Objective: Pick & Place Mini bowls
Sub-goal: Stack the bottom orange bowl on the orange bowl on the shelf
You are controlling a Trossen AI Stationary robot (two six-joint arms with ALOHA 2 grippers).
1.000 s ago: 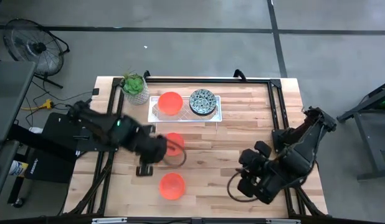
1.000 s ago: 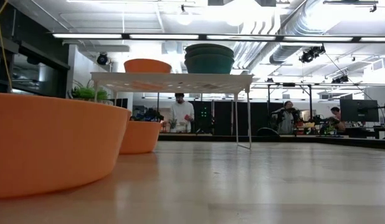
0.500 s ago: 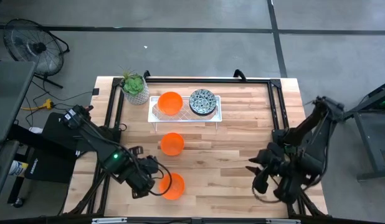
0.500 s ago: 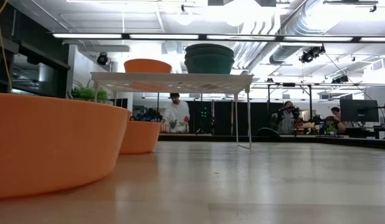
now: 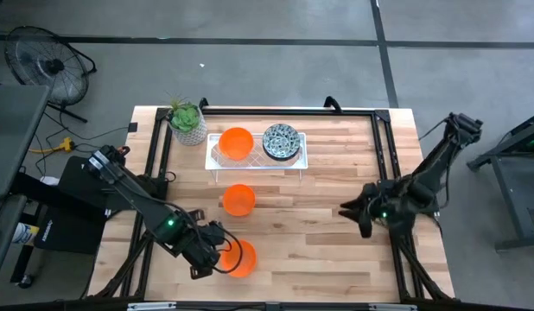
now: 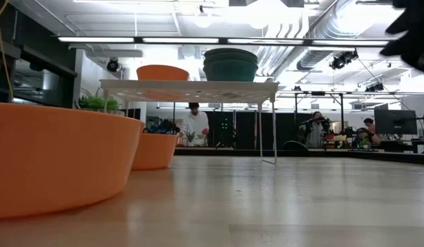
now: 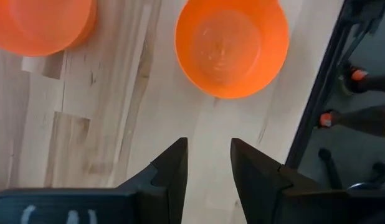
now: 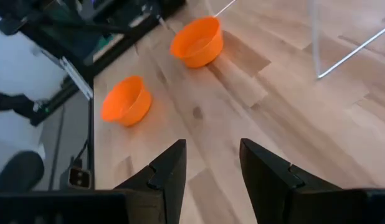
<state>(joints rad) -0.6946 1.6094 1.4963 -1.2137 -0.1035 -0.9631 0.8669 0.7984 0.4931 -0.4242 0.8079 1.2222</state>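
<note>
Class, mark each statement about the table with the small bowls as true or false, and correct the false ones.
1. Two plain orange round bowls sit on the wooden table top, the nearer one close to the left tool. True.
2. The white lattice wire rack carries three bowls. False: it carries one orange bowl and a stack of white bowls with a dark blue-green pattern.
3. The left tool grips an orange bowl. False: in the left wrist view its fingers are apart with nothing between them.
4. The green plant in a white pot stands beside the rack. True.
5. The right tool rests on the rack. False: it is off to the rack's side, open and empty.
</note>
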